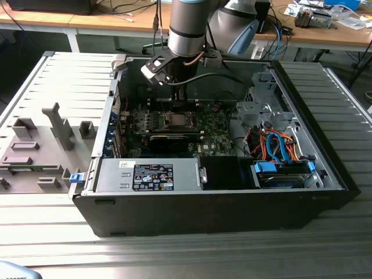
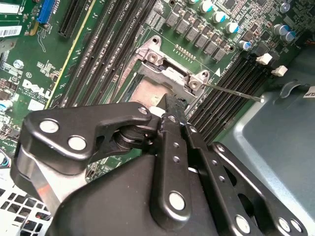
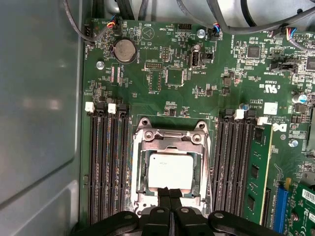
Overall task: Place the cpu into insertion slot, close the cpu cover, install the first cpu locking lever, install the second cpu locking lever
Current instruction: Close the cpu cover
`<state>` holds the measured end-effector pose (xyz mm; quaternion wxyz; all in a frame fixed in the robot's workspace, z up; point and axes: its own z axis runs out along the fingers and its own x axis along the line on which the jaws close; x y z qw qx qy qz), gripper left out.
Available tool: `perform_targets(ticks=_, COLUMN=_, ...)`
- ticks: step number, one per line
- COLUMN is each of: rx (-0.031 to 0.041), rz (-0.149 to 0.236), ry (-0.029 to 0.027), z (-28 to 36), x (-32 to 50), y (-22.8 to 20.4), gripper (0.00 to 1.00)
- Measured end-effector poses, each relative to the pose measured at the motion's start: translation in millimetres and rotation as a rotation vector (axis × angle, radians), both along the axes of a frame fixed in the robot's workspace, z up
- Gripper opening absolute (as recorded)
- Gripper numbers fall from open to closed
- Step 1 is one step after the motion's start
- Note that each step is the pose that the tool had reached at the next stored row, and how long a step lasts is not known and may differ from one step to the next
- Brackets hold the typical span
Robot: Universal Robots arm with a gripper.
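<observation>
**Closed fingers meet the edge of the covered socket**

Your arm reaches down into the open computer case (image 1: 203, 203), which lies on a ribbed metal table (image 1: 174, 256). The gripper (image 1: 178, 109) hangs over the green motherboard (image 1: 216, 131).

In the first wrist view you see the cpu (image 3: 170, 169) lying flat in the insertion slot (image 3: 135, 147). Its silver top shows through the square opening of the cpu cover (image 3: 170, 145), which is down over it. The fingers (image 3: 164, 199) are pressed together with nothing between them, and their tips sit at the cover's edge, just beside the chip.

In the second wrist view the tips meet the cover frame near a corner screw. A thin locking lever (image 2: 231, 91) juts from that corner out over the memory slots (image 2: 216, 114).
</observation>
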<state>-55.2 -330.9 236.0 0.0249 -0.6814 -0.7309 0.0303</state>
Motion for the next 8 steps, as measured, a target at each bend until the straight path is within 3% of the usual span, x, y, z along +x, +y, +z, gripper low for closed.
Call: perform_targets(ticks=8, rx=0.0000, rz=0.000, ry=0.0000, z=-0.9, x=-2.6, y=0.0, gripper=0.11)
